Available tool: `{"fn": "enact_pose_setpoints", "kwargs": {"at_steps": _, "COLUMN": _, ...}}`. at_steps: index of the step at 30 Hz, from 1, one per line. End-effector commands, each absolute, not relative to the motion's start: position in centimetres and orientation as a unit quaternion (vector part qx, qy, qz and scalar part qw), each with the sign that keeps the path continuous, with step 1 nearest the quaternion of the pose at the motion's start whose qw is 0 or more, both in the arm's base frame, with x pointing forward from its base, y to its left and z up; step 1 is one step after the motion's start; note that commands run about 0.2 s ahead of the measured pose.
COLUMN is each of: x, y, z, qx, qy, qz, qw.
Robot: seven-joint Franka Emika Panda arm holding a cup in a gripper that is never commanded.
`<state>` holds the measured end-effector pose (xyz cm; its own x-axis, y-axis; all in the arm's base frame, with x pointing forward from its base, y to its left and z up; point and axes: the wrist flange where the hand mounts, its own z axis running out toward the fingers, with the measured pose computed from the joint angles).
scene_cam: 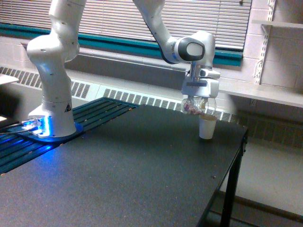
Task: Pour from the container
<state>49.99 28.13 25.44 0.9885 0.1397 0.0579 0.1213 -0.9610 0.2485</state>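
The pour looks to be under way or just about to start: the container (194, 107), a small clear cup with reddish-brown bits showing through its wall, hangs in the air directly above the white paper cup (207, 126), tipped so that its mouth seems to face down toward the paper cup's rim at the exterior view's right. Whether any bits are actually falling is too small to tell. The gripper (199, 98) points roughly sideways from the arm's wrist, and its jaws are closed narrow onto the container's upper part, carrying it clear of the tabletop (123, 170); nothing else touches them. The container's lower edge sits just above, perhaps touching, the paper cup's rim; the 2 overlap in this view, so I cannot say which. In my judgement the next move calls for a slow further roll of the wrist while keeping the mouth centred over the paper cup, since that cup is light, narrow and stands near the tabletop's far corner, where a nudge could tip it or send bits onto the dark surface.
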Motion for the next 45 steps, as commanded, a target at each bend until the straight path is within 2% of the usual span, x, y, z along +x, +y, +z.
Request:
{"fn": "enact_pose_setpoints", "kwargs": {"at_steps": 1, "x": 50.1, "y": 28.6, "z": 25.8, "qx": 0.987, "qy": 0.081, "qz": 0.038, "qw": 0.133}}
{"fn": "enact_pose_setpoints", "kwargs": {"at_steps": 45, "x": 50.5, "y": 30.1, "z": 25.6, "qx": 0.98, "qy": 0.114, "qz": 0.024, "qw": 0.164}}
